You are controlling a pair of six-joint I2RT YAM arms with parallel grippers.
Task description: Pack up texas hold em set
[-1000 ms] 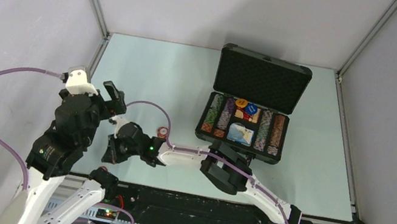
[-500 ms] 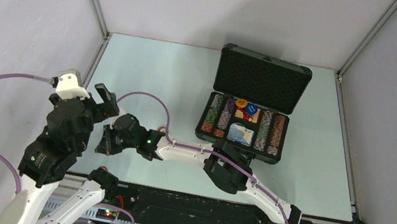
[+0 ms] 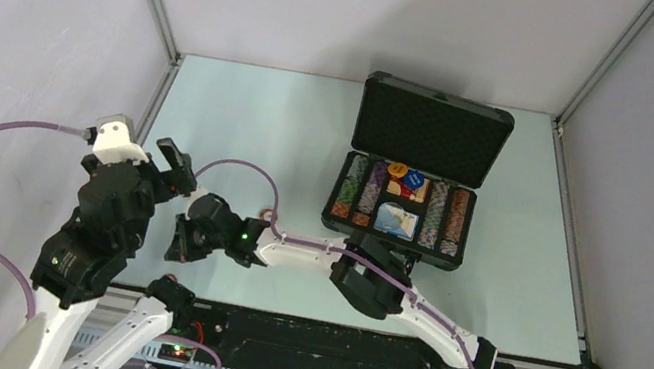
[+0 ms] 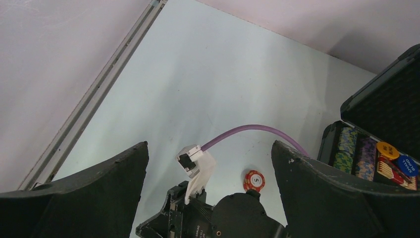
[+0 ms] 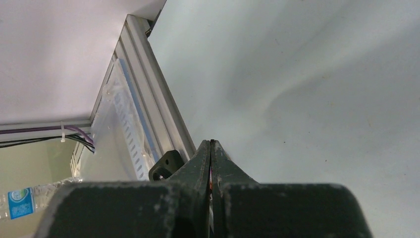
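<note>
The black case (image 3: 448, 259) lies open at the table's right, its foam-lined lid (image 3: 432, 132) upright. Chip rows (image 3: 435, 214) fill it, and a red-white card box (image 4: 391, 171) lies under a yellow and a blue round marker. One red-white chip (image 4: 254, 180) rests on the table left of the case, just beyond the right wrist. My left gripper (image 4: 209, 146) hangs open above that wrist, holding nothing. My right gripper (image 5: 211, 145) points at the table's near-left corner. It is shut, and only a thin red-white sliver shows between its fingers.
An aluminium frame rail (image 5: 148, 84) runs along the table's left edge, close to the right gripper. A purple cable (image 4: 252, 130) arcs over the table from the right wrist. A water bottle (image 5: 20, 203) lies outside the frame. Grey walls enclose the table.
My left arm has barely moved, still open. The right wrist has shifted slightly left and stays shut. The case has not moved.
</note>
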